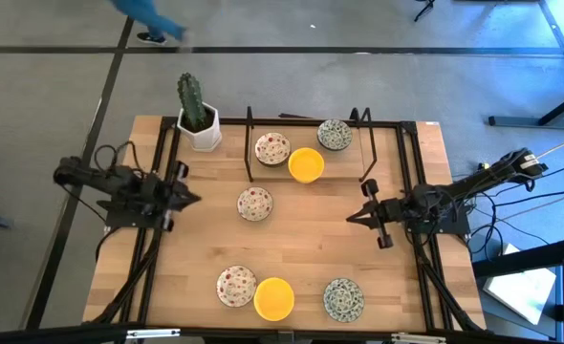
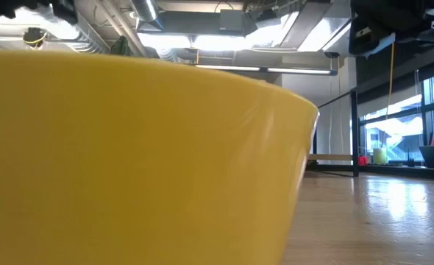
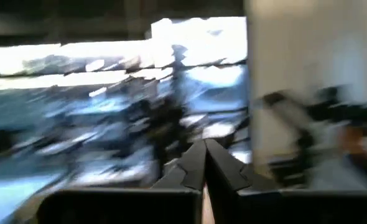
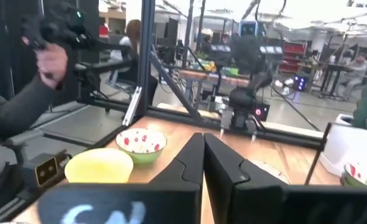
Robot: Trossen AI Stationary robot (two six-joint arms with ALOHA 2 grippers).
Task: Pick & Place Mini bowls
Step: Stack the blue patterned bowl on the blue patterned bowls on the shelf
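Several mini bowls sit on their bases on the wooden table [image 1: 397,287]. On the far side are a red-speckled bowl [image 1: 272,148], a yellow bowl [image 1: 306,164] and a grey-green bowl [image 1: 335,135]. A red-speckled bowl [image 1: 255,204] is at the middle. Along the near edge are a red-speckled bowl [image 1: 236,287], a yellow bowl [image 1: 273,298] and a grey-green bowl [image 1: 343,299]. My left gripper [image 1: 196,199] [image 3: 204,155] is shut, empty, left of the middle bowl. My right gripper [image 1: 351,218] [image 4: 203,146] is shut, empty, to its right.
A white square pot with a cactus [image 1: 198,119] stands at the far left corner. A black frame [image 1: 251,143] rises around the far bowls. The near yellow bowl [image 2: 129,162] fills the low view. A person's arm and hand [image 4: 43,68] show beyond the table.
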